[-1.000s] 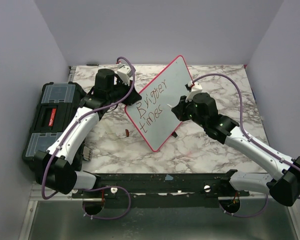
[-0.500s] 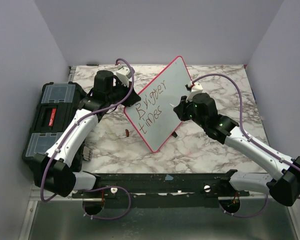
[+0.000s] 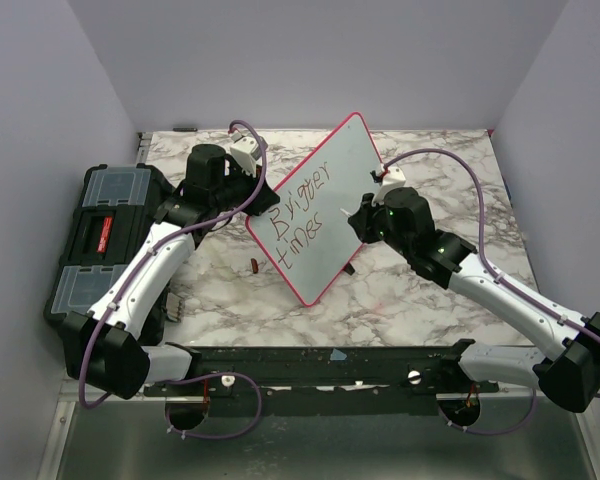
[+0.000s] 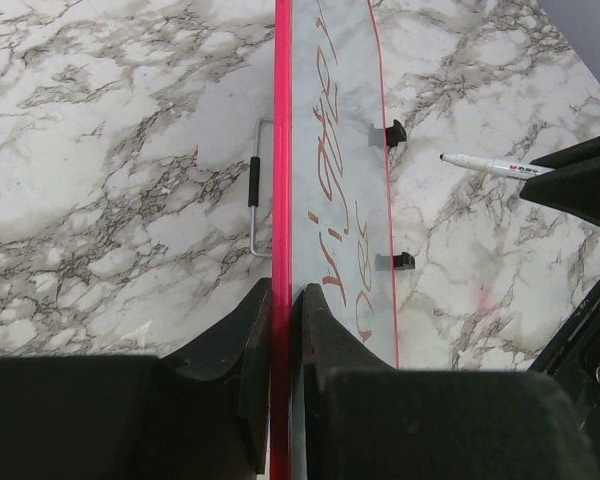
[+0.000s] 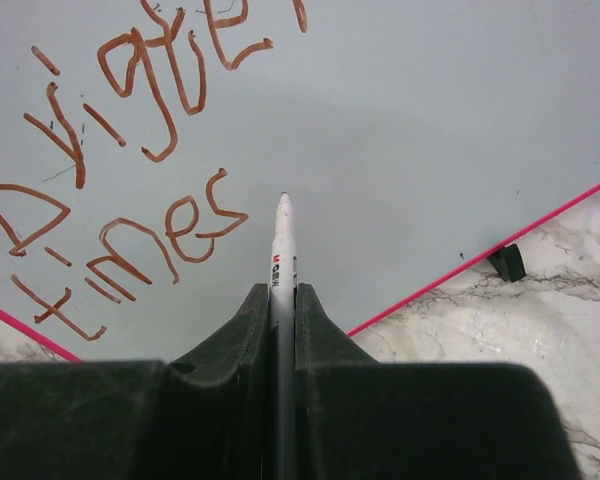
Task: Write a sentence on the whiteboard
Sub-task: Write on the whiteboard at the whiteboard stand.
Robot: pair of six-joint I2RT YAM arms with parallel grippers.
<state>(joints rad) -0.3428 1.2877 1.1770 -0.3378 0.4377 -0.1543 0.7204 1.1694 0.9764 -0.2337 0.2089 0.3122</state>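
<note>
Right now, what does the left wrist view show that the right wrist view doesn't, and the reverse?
Only left wrist: the left tool clamped on the whiteboard at its pink edge, the board seen edge-on, and a bent metal rod lying on the marble table beside it.
Only right wrist: the marker's tip aimed at bare board right of "times"; contact unclear. The lettering reads face-on.
Both: the whiteboard, its pink frame, the lettering, the right tool shut on the marker, a black clip at the board's edge, marble table.
</note>
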